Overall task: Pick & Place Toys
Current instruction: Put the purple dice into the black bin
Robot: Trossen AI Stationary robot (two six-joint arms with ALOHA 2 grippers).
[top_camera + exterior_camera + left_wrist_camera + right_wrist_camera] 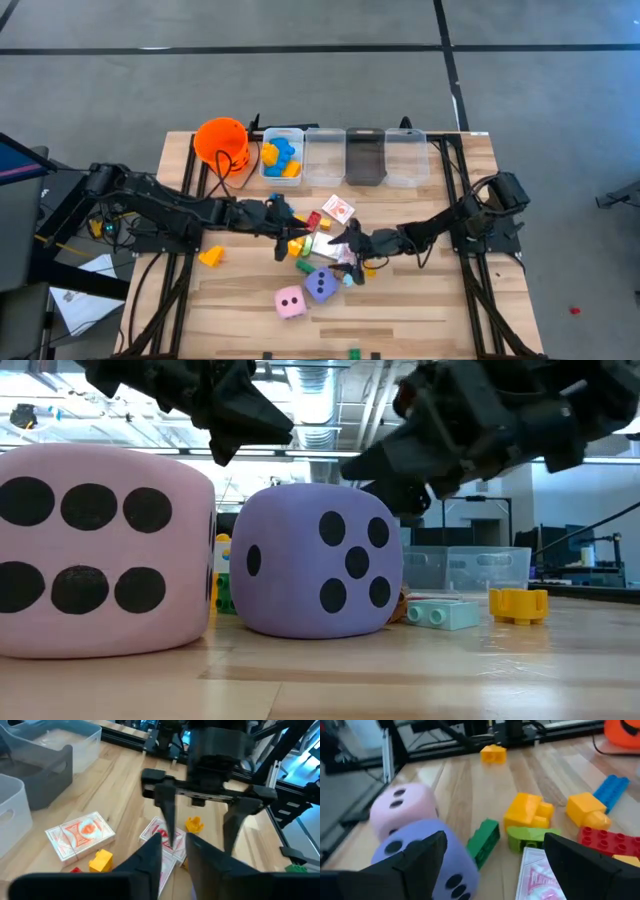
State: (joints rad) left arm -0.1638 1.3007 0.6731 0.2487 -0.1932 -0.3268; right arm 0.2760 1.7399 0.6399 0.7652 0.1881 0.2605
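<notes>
The toys lie in a heap at the table's middle: a pink die (290,302), a purple die (320,286), a pink-and-white card pack (338,207), and red (313,220), yellow and green (305,267) blocks. One yellow block (211,256) lies apart to the left. My left gripper (288,238) hovers over the heap's left side, fingers nearly together and empty (175,842). My right gripper (345,242) faces it from the right, open (495,840), fingers astride a second card pack (540,875) without touching it.
An orange bucket (222,140) stands at the far left. Beside it is a row of three clear bins and one dark grey one; the leftmost (283,155) holds blue and yellow blocks, and the others (365,155) follow to its right. A teal block (443,614) lies near the purple die. Bare wood lies toward the near edge.
</notes>
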